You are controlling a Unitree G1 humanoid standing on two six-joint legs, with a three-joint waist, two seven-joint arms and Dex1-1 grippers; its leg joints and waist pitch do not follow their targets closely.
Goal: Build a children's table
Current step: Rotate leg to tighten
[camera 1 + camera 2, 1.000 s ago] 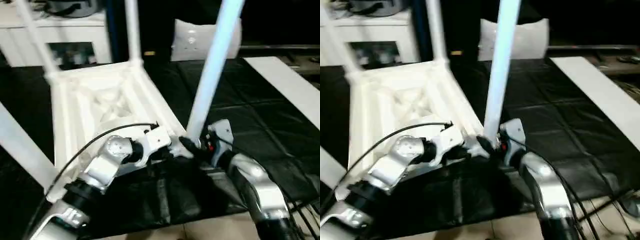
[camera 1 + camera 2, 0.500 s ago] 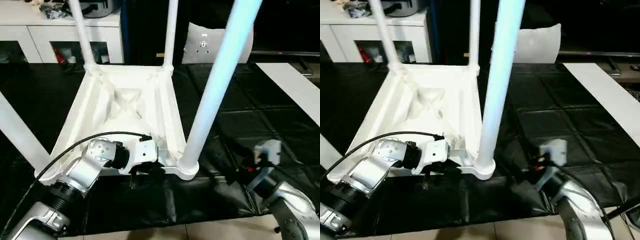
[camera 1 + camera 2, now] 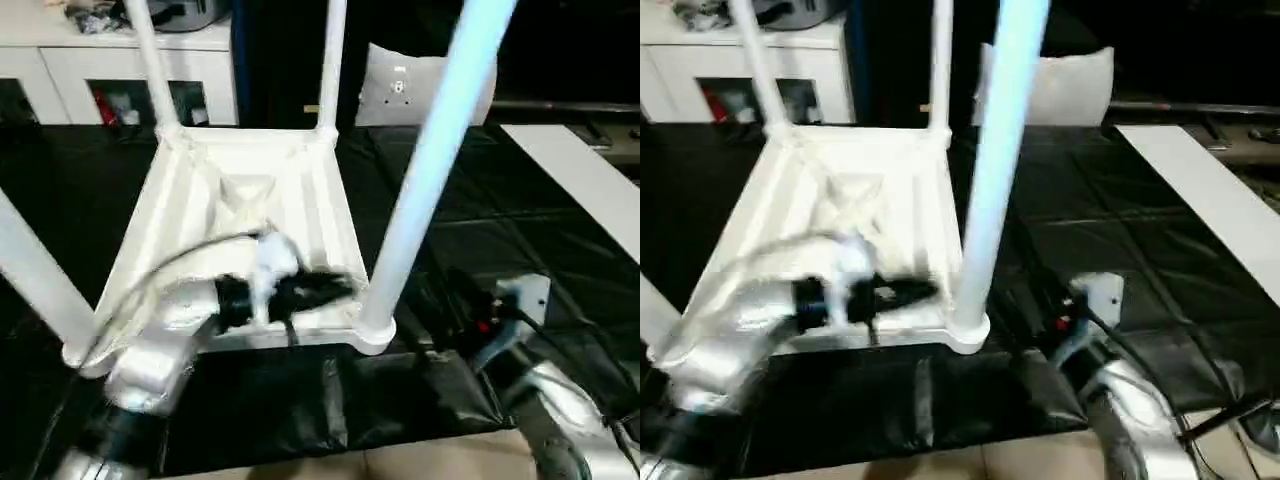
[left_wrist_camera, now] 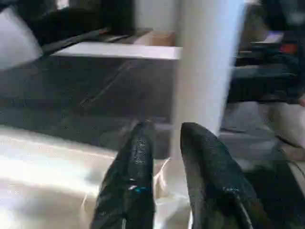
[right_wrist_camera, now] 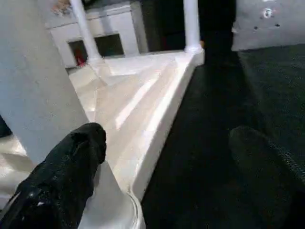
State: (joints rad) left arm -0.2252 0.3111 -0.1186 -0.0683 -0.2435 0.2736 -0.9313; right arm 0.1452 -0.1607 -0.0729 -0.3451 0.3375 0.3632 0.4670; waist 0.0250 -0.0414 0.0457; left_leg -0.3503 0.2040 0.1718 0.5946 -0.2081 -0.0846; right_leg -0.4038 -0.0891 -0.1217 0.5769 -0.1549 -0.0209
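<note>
- The children's table (image 3: 250, 190) is lying upside down on a work table covered with a black sheet, at the centre of my head view, with its ribbed underside facing up.
- All four white legs are standing up from the corner sockets; the nearest leg (image 3: 420, 190) is rising toward 1 o'clock.
- My left gripper (image 3: 335, 288) is hovering over the near rim at 6 o'clock of the top, just beside the near leg's base. Its fingers (image 4: 136, 157) are standing slightly apart, holding nothing.
- My right gripper (image 5: 167, 157) is sitting at 4 o'clock, near the same leg, fingers spread wide and empty.
- I am judging the table as light, stiff, hollow plastic with a smooth, slippery surface.
- I am expecting the tapered legs to slip in a grip, so I would take hold low, at the flared end or on the rim.
</note>
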